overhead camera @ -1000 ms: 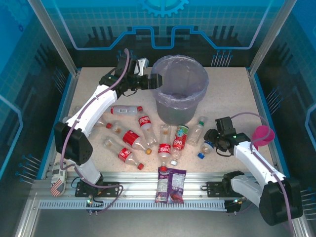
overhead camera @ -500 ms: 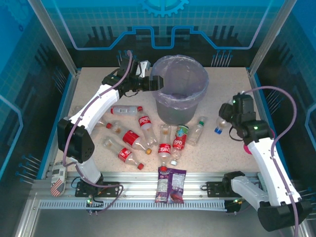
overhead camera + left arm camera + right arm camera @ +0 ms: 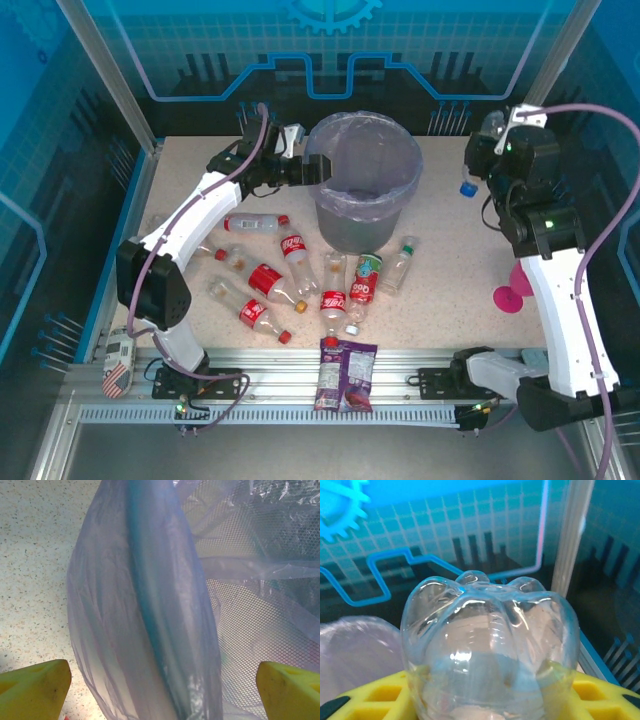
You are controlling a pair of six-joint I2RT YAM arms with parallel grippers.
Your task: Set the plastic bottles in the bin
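The grey bin (image 3: 352, 226), lined with a lilac bag, stands at the back middle of the table. My left gripper (image 3: 318, 167) is open, its yellow fingers wide apart astride the bin's left rim (image 3: 150, 605). High to the right of the bin, my right gripper (image 3: 480, 162) is shut on a clear bottle (image 3: 468, 180) with a blue cap hanging down. In the right wrist view that bottle's base (image 3: 490, 640) sits between the yellow fingers (image 3: 370, 700). Several bottles lie in front of the bin, among them red-labelled ones (image 3: 265, 280), (image 3: 293, 245) and a green-labelled one (image 3: 367, 266).
A flat purple snack packet (image 3: 345, 375) lies at the near edge. A pink object (image 3: 513, 293) stands at the right, beside my right arm. Blue walls and metal posts enclose the table on three sides.
My right arm has lifted the blue-capped bottle off the table and carried it up and back, to the right of the bin. The left gripper has stayed at the bin's rim.
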